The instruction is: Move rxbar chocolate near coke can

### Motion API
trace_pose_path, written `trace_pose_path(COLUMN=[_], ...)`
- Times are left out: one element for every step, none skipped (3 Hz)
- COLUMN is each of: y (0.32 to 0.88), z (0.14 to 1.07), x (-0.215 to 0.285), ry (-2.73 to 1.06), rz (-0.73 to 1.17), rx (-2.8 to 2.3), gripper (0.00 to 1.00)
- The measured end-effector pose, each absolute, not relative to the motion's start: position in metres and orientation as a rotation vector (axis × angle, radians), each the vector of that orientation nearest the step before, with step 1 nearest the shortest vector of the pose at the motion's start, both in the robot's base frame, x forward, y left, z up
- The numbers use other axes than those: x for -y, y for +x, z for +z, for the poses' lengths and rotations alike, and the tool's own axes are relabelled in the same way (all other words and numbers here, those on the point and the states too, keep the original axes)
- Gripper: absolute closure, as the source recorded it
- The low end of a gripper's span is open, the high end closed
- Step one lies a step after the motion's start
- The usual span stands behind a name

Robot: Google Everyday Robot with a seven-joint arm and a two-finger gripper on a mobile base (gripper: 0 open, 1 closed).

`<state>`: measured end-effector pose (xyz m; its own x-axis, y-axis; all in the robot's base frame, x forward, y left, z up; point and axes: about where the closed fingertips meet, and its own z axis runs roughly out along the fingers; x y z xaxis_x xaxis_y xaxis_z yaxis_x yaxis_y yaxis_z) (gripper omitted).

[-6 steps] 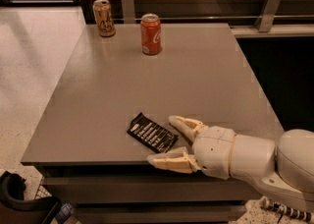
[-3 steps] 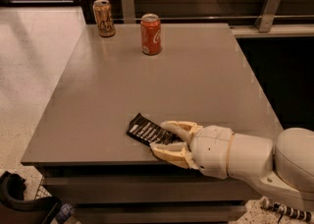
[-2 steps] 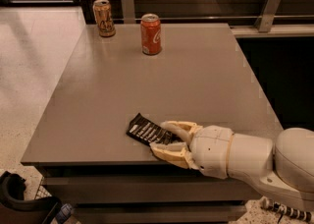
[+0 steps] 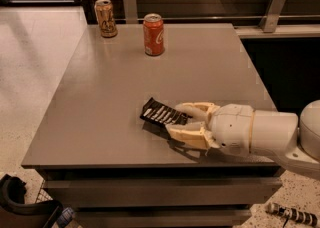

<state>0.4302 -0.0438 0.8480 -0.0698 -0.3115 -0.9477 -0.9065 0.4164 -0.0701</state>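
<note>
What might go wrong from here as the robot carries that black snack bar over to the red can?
The end effector grips the rxbar chocolate only by the end nearest the arm, so the thin wrapper may slip out. The coke can stands upright at the table's far side, so a low approach might tip it. A tan-gold can stands beside it, and the bar might land nearer that one.

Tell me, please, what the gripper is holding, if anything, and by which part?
The gripper, low over the front of the table, is shut on the rxbar chocolate, holding it by the end nearest the arm; the other end sticks out free.
</note>
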Motion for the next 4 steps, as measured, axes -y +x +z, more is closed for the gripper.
trace_pose_path(y=[0.482, 0.532, 0.573, 0.614], z=[0.883, 0.910, 0.922, 0.925], x=[0.082, 0.111, 0.132, 0.144], ry=[-1.081, -1.044, -0.959, -0.899], rz=[0.662, 0.601, 0.543, 0.521], rx=[-1.570, -1.582, -1.656, -1.695], gripper=[1.00, 1.00, 1.00, 1.00])
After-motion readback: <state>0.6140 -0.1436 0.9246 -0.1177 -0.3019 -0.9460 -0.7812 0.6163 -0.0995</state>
